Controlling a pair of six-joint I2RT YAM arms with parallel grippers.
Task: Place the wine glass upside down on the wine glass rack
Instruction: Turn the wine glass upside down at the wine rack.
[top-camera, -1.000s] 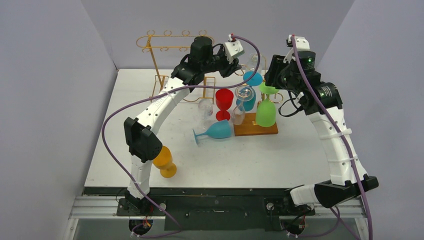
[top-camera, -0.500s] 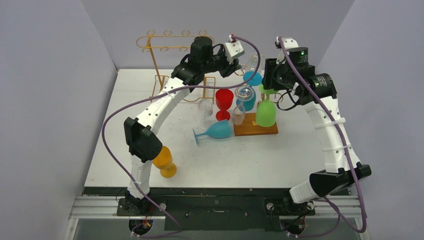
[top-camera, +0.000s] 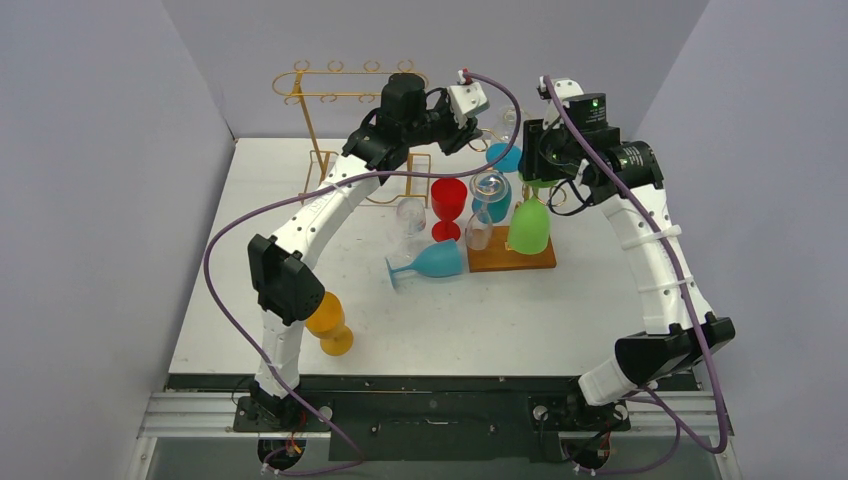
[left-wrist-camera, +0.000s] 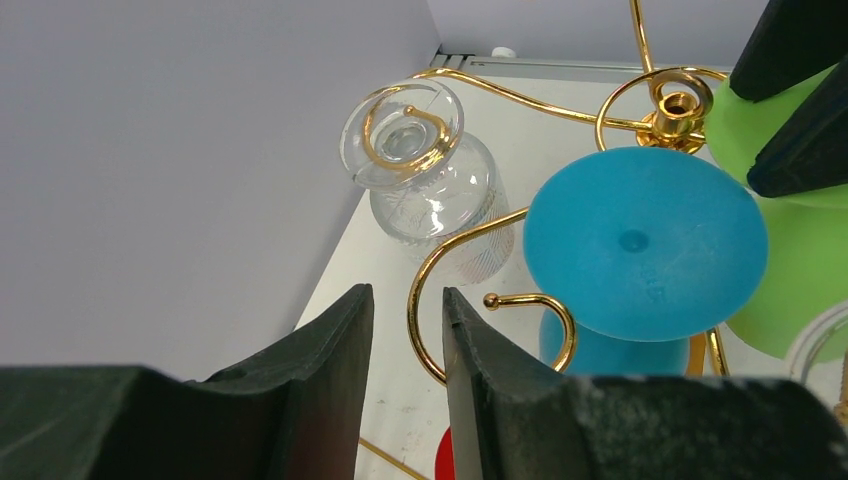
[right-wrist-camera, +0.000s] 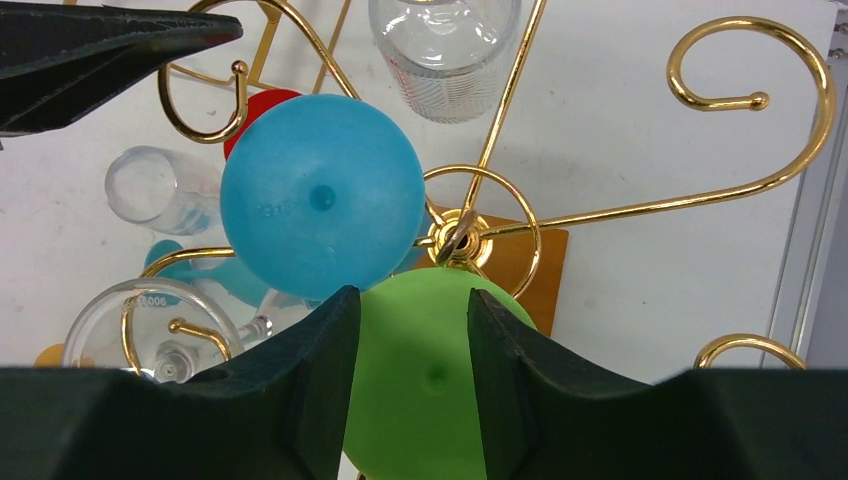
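Four glasses are hung inverted on the gold-wire rack (right-wrist-camera: 800, 60): one green wine glass (right-wrist-camera: 420, 400), one blue glass (right-wrist-camera: 320, 195), two clear glasses (right-wrist-camera: 445, 40) (right-wrist-camera: 100, 330). The right hand (right-wrist-camera: 410, 300) is parted over the green foot, grip undetermined. The left hand (left-wrist-camera: 407, 300) is held slightly apart, empty.

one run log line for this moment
lime-green plastic wine glass: upside down at gold wire rack | right claw: over its foot, grip unclear | left claw: open, empty, beside hung blue plastic glass

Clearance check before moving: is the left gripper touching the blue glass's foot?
Apart. Left wrist view: the left gripper sits clear of the blue glass, with gold rack wire showing between.
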